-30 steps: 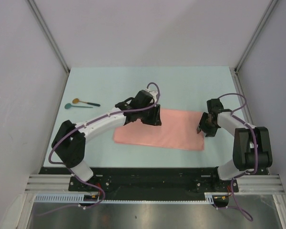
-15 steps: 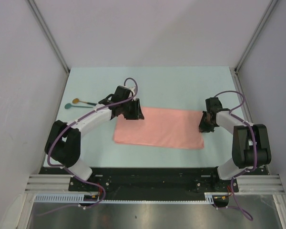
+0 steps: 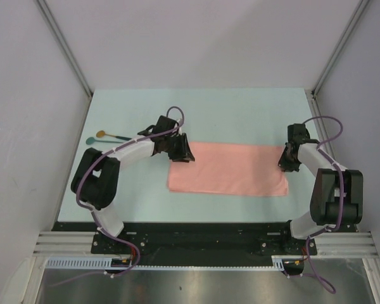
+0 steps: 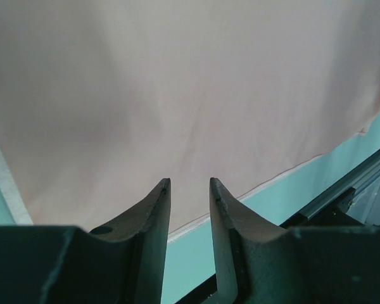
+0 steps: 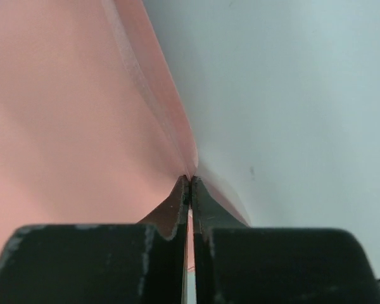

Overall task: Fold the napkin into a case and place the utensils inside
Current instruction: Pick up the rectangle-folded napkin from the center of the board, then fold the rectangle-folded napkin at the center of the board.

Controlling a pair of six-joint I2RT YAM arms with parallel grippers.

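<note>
The napkin [image 3: 228, 170] is laid flat as a wide salmon-pink rectangle near the centre of the pale teal worktop [image 3: 240, 114], its long sides running from 9 o'clock to 3 o'clock. The left end effector [image 3: 179, 152] is positioned at the napkin's 10 o'clock corner. In the left wrist view its fingers [image 4: 157, 209] are seen parted by a narrow gap above the cloth; nothing is clamped between them, and the cloth and a strip of worktop are visible through the gap. The right end effector [image 3: 287, 161] is located about midway along the napkin's 3 o'clock edge. In the right wrist view its jaws are pressed together on that edge, and the pinched cloth is drawn up into a ridge running away from the fingertips. The two utensils are placed well apart from the napkin, towards 9 o'clock of it and near the left margin of the worktop: the spoon with the golden-brown bowl [image 3: 116, 136] lies just beside the spoon with the teal-green bowl [image 3: 106, 142], both bowls pointing to 9 o'clock. Whether the two handles touch cannot be determined.
</note>
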